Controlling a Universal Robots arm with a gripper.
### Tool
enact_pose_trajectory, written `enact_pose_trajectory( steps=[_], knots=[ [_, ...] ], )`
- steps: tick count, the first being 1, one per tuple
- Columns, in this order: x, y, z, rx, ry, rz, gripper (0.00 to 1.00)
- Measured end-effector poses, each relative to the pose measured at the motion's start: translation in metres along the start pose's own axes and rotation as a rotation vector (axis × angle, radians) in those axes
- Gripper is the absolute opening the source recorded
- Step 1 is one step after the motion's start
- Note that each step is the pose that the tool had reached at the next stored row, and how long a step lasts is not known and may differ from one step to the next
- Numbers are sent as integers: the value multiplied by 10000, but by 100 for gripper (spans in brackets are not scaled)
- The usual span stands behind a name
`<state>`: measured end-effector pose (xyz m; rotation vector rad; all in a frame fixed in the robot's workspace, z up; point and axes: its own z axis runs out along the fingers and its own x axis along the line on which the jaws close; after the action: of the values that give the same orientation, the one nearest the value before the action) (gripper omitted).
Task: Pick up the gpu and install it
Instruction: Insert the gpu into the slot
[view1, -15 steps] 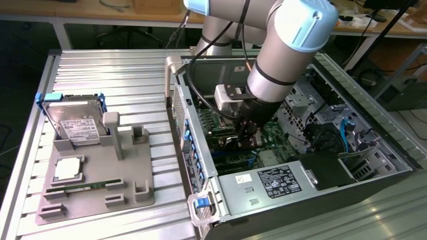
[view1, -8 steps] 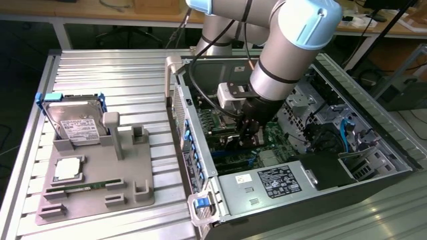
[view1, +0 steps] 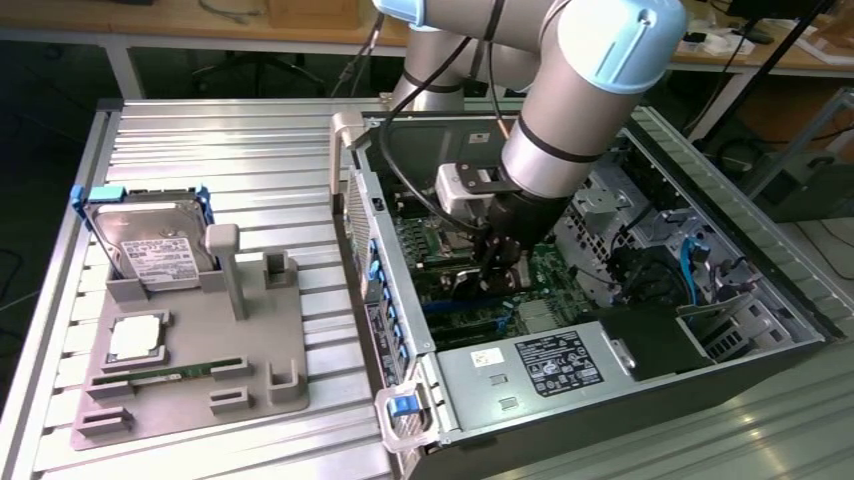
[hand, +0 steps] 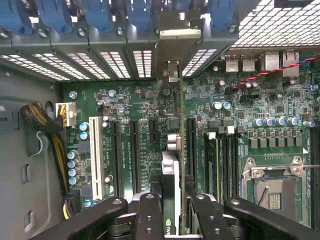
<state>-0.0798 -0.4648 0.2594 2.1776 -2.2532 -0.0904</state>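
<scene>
Risk, as I judge it: the thin card seen edge-on, black shroud with green circuit board and silver end bracket, i.e. the gpu (hand: 172, 175), is pinched between the black fingers (hand: 150, 215) of the end effector (hand: 172, 217) and hangs just above the green motherboard (hand: 250, 100) inside the open black computer case (view1: 747, 330). Several long black expansion slots (hand: 135, 150) lie side by side beneath it. A small sideways offset could set the card edge on the wrong slot or on the ridge between two. Its silver bracket end points toward the perforated rear wall with blue slot clips (hand: 100, 20); if that end catches the wall, the card could tilt in the grip. Pressing down while tilted might stress the connector.

Pose: the grey arm with light-blue joint caps (view1: 587, 90) reaches down steeply into the case from above, wrist roughly vertical, end effector low over the board. The case lies on its side on the ribbed metal bench (view1: 214, 140).
</scene>
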Motion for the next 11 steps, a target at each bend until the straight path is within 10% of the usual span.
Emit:
enact_pose_trajectory(
  steps=[11],
  knots=[
    [14,-106,-149,-4,-58,-135,27]
  ],
)
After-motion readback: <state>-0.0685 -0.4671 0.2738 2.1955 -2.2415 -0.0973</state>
